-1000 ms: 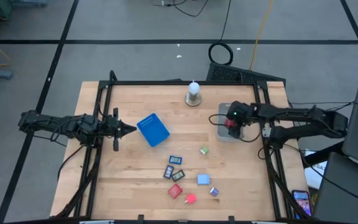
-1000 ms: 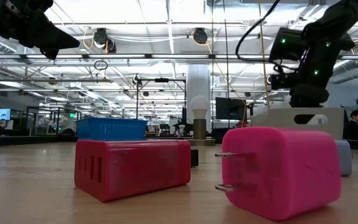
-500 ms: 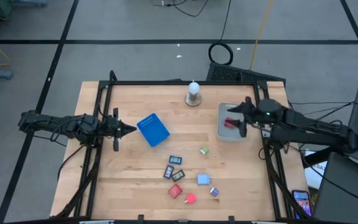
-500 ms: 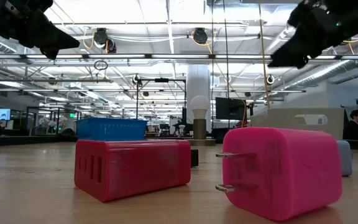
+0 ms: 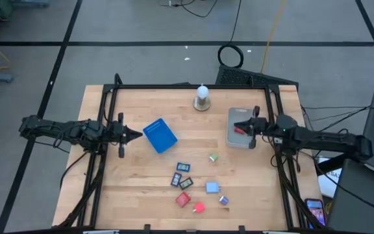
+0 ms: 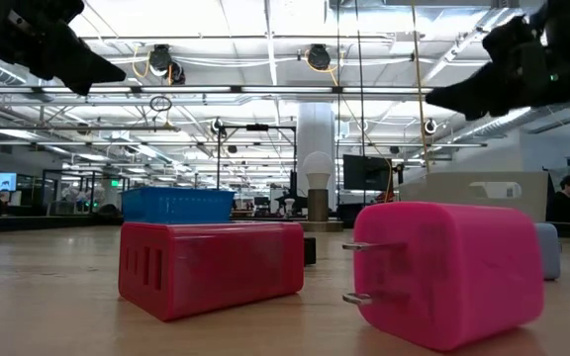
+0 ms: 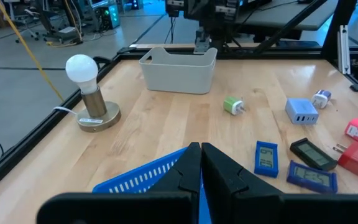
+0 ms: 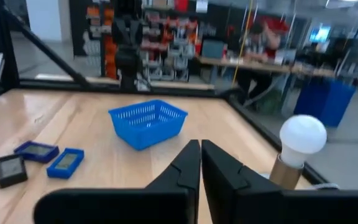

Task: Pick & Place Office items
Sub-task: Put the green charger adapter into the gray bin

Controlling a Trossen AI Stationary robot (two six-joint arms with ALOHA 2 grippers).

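At three o'clock the right gripper (image 5: 237, 124) hangs over the grey bin (image 5: 231, 138) holding a red item (image 5: 240, 129), fingers closed and empty, like the left gripper (image 5: 137, 135) at nine o'clock.

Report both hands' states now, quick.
Left hand: shut, empty, by the blue basket.
Right hand: shut, empty, above the grey bin.

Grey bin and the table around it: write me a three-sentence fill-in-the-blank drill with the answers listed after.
1. The grey bin holds a small ____ item.
2. The right gripper hangs over the bin with its fingers ____.
3. The left gripper points at the blue ____.
Missing words: red; shut; basket
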